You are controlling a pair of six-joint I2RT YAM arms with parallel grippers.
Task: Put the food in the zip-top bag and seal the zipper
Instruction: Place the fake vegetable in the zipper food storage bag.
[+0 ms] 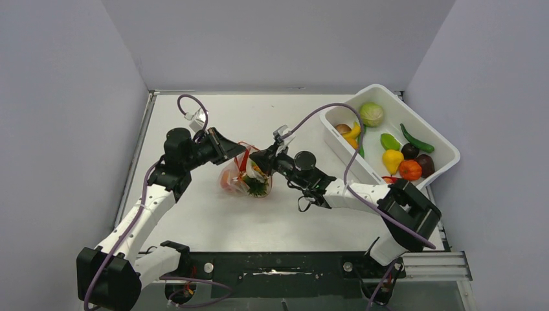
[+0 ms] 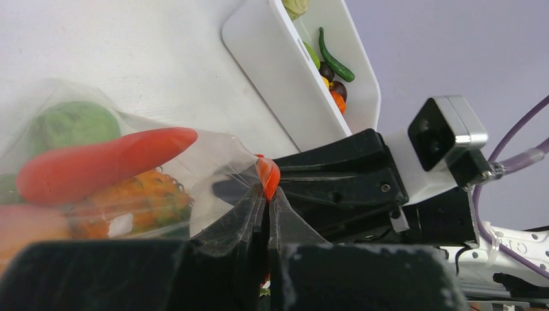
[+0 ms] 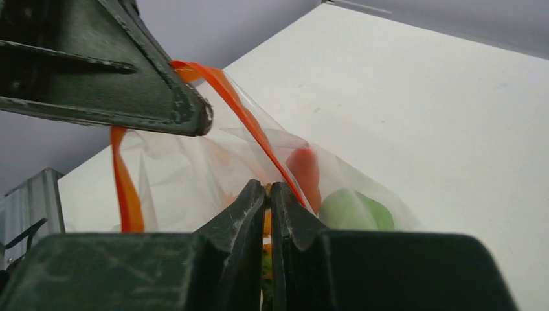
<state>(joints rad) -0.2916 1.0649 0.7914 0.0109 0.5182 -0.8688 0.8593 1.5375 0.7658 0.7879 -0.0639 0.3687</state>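
The clear zip-top bag [image 1: 245,180] sits mid-table, held up by my left gripper. Inside it are a red carrot [image 2: 103,165], a green ball [image 2: 74,123] and an orange bumpy fruit [image 2: 139,194]. My left gripper [image 1: 234,153] is shut on the red-orange zipper [image 2: 268,176] at the bag's top, its jaws [image 2: 267,194] pressed together. My right gripper [image 1: 264,159] faces it from the right, shut [image 3: 268,188] in the bag's open mouth between the zipper strips [image 3: 239,110]. The carrot [image 3: 304,168] and green ball [image 3: 349,210] show through the plastic.
A white tub [image 1: 447,155] at the back right holds several more toy fruits and vegetables, among them a green cabbage [image 1: 371,114] and a green pepper [image 1: 414,138]. Grey walls stand on the left, back and right. The tub also shows in the left wrist view [image 2: 272,71].
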